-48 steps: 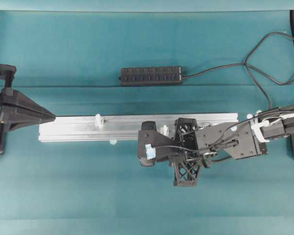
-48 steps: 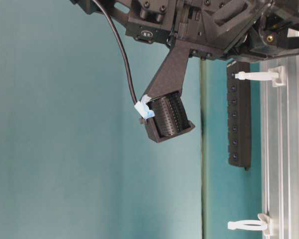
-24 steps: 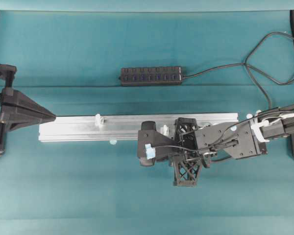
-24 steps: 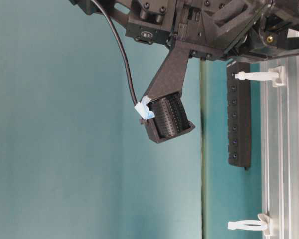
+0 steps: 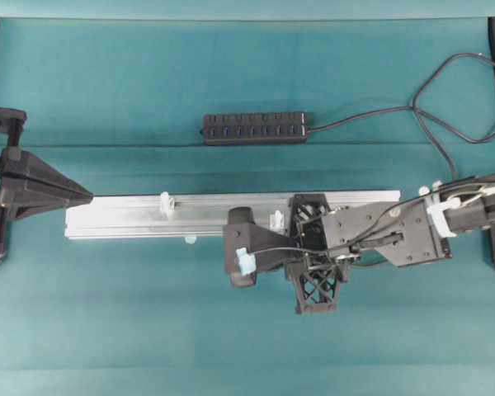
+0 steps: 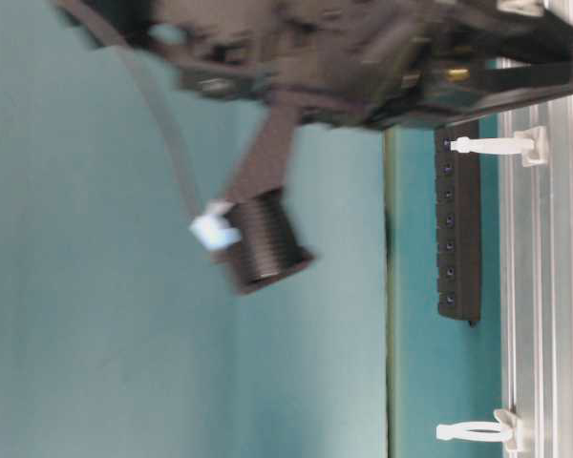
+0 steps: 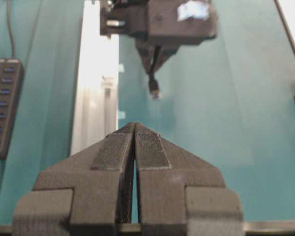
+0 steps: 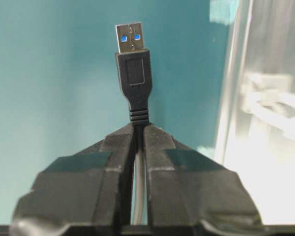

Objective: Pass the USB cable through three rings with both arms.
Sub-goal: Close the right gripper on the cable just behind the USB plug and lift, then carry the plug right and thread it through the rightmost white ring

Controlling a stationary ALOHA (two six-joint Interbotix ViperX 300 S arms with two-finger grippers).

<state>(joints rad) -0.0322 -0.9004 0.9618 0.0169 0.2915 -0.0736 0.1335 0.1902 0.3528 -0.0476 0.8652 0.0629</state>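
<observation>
Overhead: my right gripper [image 5: 239, 262] hangs beside the rail [image 5: 124, 216], near its middle ring [image 5: 275, 219]; my left gripper [image 5: 84, 196] sits at the rail's far end, fingers pressed together, empty. Right wrist: my jaws clamp the USB cable [image 8: 134, 83] just behind its plug, the rail alongside.

No legible text, brand, number or sign in any view. Nothing printed to be read on the USB cable [image 8: 133, 73] plug, only two blue squares in its metal tip; likewise nothing on the multi-port hub [image 5: 254, 128], just a row of blue-lit ports. Blue tape patch on the right gripper [image 5: 244, 262] bare of writing, and the aluminium rail [image 5: 132, 214] unmarked as far as visible.
</observation>
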